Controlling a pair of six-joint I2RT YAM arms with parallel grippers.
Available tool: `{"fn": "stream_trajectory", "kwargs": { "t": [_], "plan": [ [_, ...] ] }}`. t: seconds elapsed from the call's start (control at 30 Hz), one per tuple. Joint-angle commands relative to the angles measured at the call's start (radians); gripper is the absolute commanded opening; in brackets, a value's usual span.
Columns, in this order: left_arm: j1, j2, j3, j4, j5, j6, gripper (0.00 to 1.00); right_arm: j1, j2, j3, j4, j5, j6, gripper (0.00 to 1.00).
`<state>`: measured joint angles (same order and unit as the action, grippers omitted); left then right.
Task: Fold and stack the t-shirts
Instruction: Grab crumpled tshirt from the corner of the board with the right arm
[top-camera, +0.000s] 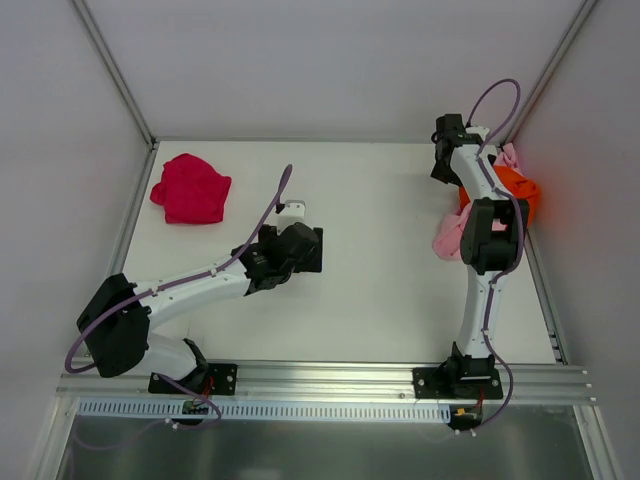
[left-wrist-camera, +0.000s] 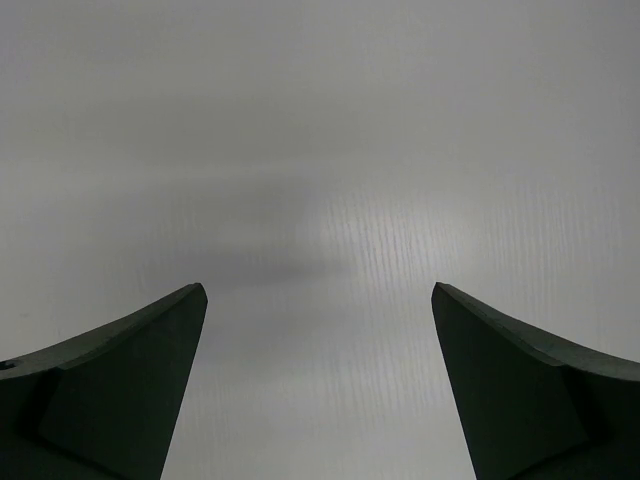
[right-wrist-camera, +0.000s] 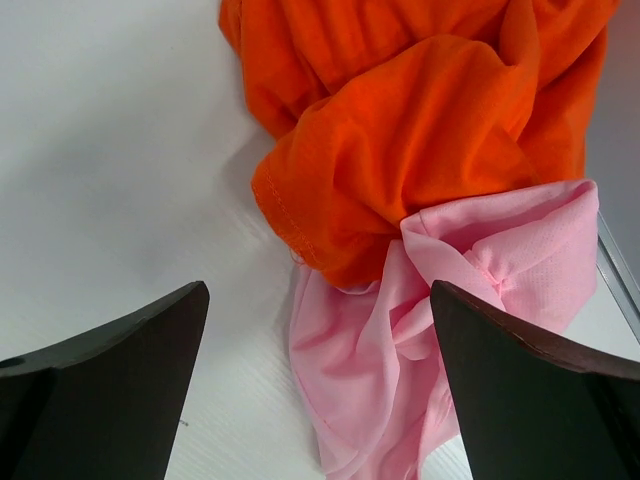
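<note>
The red t-shirt (top-camera: 190, 190) lies roughly folded at the back left of the table. At the right edge the orange t-shirt (top-camera: 522, 192) (right-wrist-camera: 420, 110) and the pink t-shirt (top-camera: 450, 238) (right-wrist-camera: 400, 370) are bunched in one heap. The orange cloth overlaps the pink, and my right arm partly covers both in the top view. My right gripper (top-camera: 447, 172) (right-wrist-camera: 318, 290) hangs open above that heap, with pink cloth below the gap and nothing held. My left gripper (top-camera: 308, 248) (left-wrist-camera: 318, 288) is open over bare table at mid-left, well away from the red shirt.
White walls close the white table (top-camera: 380, 270) at the back and both sides. A metal rail (right-wrist-camera: 620, 275) runs along the right edge right beside the pink cloth. Another rail (top-camera: 320, 385) crosses the front by the arm bases.
</note>
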<state>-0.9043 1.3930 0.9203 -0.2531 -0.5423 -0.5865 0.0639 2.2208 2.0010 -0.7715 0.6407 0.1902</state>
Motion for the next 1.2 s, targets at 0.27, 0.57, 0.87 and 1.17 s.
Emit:
{"fn": "stream_trajectory", "kwargs": {
  "t": [0.27, 0.57, 0.87, 1.17],
  "plan": [
    [-0.007, -0.031, 0.025, -0.012, -0.005, -0.016, 0.99, -0.007, -0.058, -0.004, 0.049, -0.022, -0.034, 1.00],
    [-0.007, -0.037, 0.025, -0.012, -0.002, -0.019, 0.99, -0.032, 0.062, 0.163, -0.089, 0.034, -0.043, 1.00],
    [-0.007, -0.028, 0.026, -0.009, 0.005, -0.018, 0.99, -0.059, 0.128, 0.200, -0.167, -0.015, -0.020, 1.00],
    [-0.007, -0.035, 0.026, -0.011, 0.022, -0.021, 0.99, -0.059, 0.074, 0.096, -0.118, -0.064, -0.026, 0.93]
  ]
}}
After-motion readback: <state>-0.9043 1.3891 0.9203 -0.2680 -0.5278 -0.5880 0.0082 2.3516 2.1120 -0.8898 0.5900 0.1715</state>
